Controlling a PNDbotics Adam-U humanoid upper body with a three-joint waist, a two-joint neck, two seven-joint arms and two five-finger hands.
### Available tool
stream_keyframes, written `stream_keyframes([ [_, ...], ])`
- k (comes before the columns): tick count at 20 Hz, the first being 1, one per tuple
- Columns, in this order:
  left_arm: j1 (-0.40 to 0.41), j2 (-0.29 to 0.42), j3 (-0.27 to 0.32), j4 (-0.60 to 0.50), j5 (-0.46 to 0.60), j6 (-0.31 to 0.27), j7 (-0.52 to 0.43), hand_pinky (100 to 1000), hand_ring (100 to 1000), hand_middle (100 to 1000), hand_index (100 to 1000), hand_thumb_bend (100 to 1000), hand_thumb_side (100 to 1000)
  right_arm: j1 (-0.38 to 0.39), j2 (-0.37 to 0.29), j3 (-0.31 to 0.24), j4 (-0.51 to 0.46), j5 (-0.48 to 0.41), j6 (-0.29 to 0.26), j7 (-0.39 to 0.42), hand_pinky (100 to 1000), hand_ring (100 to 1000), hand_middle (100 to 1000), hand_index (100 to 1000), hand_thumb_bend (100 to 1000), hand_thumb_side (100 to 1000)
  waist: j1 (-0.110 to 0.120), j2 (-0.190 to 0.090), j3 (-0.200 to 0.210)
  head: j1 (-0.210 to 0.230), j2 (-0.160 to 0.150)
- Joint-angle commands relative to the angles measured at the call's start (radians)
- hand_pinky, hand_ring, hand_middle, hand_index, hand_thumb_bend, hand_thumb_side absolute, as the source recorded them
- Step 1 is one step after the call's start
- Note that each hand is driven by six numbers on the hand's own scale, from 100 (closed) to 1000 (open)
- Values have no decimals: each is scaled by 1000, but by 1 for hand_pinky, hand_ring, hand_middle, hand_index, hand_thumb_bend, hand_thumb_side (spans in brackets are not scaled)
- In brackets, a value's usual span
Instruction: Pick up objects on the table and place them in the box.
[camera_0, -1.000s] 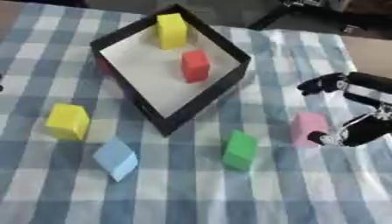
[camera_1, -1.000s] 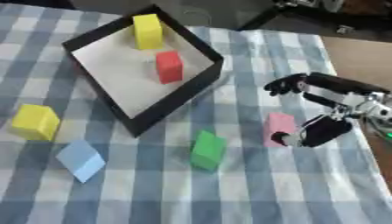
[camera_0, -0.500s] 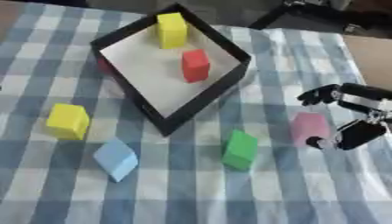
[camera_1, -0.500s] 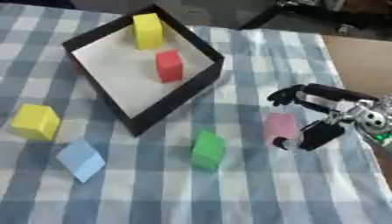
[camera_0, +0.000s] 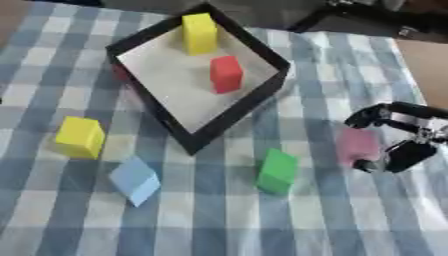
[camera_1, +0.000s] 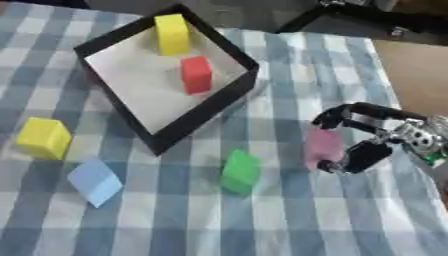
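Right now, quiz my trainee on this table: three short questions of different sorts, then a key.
1. True or false: the box already holds two blocks.
2. Which block is the right hand closing around? A) green block B) pink block C) blue block
3. Fill in: the block nearest the view's left edge is ____.

Key:
1. True: a tall yellow block and a red block.
2. B, the pink block.
3. Yellow: the yellow cube.

Six blocks — two yellow (camera_0: 199, 32) (camera_0: 80, 137), one red (camera_0: 226, 73), green (camera_0: 278, 170), blue (camera_0: 136, 180), pink (camera_0: 357, 145) — one box (camera_0: 262, 94).
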Motion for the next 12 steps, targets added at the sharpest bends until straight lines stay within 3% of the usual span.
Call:
stream_keyframes([
  [1,-13,15,4,-13,1,-1,-3,746,735,821,844,376,741,-12,-20,-10,0,-25,8,-28,880,820,580,730,330,192,18,-3,0,2,4],
  [5,-13,16,4,-12,0,-1,-3,746,736,821,844,374,742,-18,-23,-16,-14,-57,28,-64,854,748,482,628,218,131,18,-5,-1,1,5],
  [6,-12,16,4,-12,0,-1,-3,746,736,821,844,374,741,-20,-24,-19,-20,-64,32,-74,846,723,462,601,109,218,18,-6,-1,1,5],
  [7,-12,16,4,-12,0,-1,-3,746,736,822,844,374,741,-22,-25,-25,-28,-71,38,-86,842,710,447,587,154,100,18,-6,-2,2,5],
  [12,-8,20,7,-12,-1,-3,0,747,737,822,843,372,742,-44,-45,-67,-96,-81,62,-122,841,697,438,577,100,100,19,-9,-6,1,5],
])
